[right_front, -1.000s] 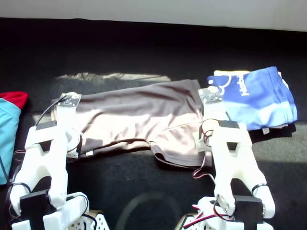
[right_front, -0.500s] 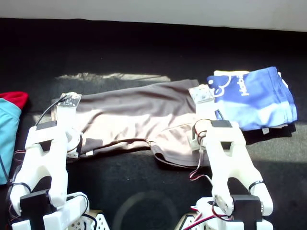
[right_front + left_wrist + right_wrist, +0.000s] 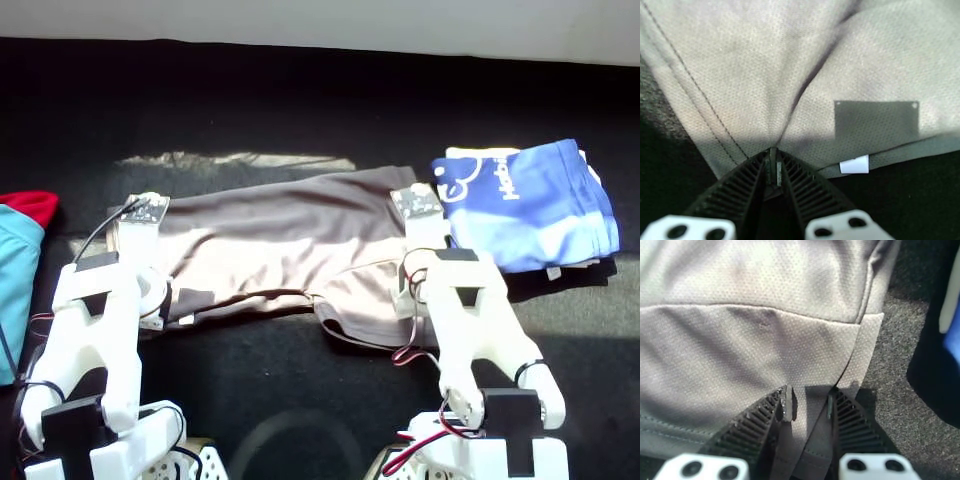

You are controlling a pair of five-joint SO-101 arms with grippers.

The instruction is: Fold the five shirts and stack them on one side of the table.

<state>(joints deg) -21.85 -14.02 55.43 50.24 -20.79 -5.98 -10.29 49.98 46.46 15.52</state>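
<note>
A grey shirt [image 3: 280, 240] lies spread across the middle of the black table, partly folded. In the left wrist view my left gripper [image 3: 773, 167] is shut on a pinch of the grey shirt [image 3: 790, 75] near its hem, close to a small white tag [image 3: 854, 165]. From above, that gripper [image 3: 160, 298] sits at the shirt's left end. My right gripper [image 3: 809, 405] is open, its fingers straddling the grey shirt's [image 3: 750, 340] right edge; from above it [image 3: 408, 290] is low over the shirt's right end.
A folded blue and white shirt [image 3: 530, 200] lies on a dark one [image 3: 570, 278] at the right. A teal shirt [image 3: 15, 270] and a red one [image 3: 30, 205] sit at the left edge. Bare black table [image 3: 300, 100] stretches behind the grey shirt.
The right arm has barely moved, staying at the grey shirt's right edge. The left arm has kept still, holding the shirt.
</note>
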